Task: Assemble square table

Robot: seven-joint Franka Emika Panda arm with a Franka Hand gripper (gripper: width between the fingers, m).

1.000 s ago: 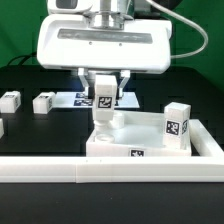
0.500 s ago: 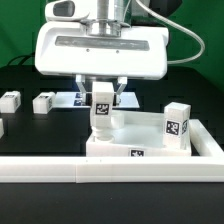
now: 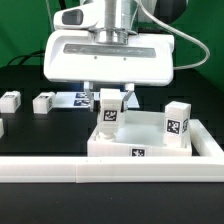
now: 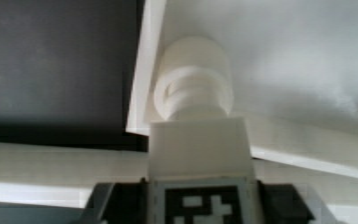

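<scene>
The white square tabletop [image 3: 150, 140] lies near the front with a tag on its front edge. One white tagged leg block [image 3: 177, 124] stands upright on its front right corner. My gripper [image 3: 107, 112] is shut on another white tagged leg block [image 3: 106, 117] and holds it upright over the tabletop's left part. In the wrist view this leg [image 4: 201, 150] runs from between my fingers [image 4: 126, 200] down to the tabletop [image 4: 282, 50], its rounded end at the board near the edge. Two more leg blocks [image 3: 42, 101] [image 3: 10, 100] lie on the black table at the left.
A long white border rail [image 3: 110, 169] runs along the front and up the right side. The marker board [image 3: 80, 99] lies on the black table behind my gripper. A green backdrop stands behind the table.
My gripper has moved to the exterior view's right and lower with the leg block in it. Nothing else has moved.
</scene>
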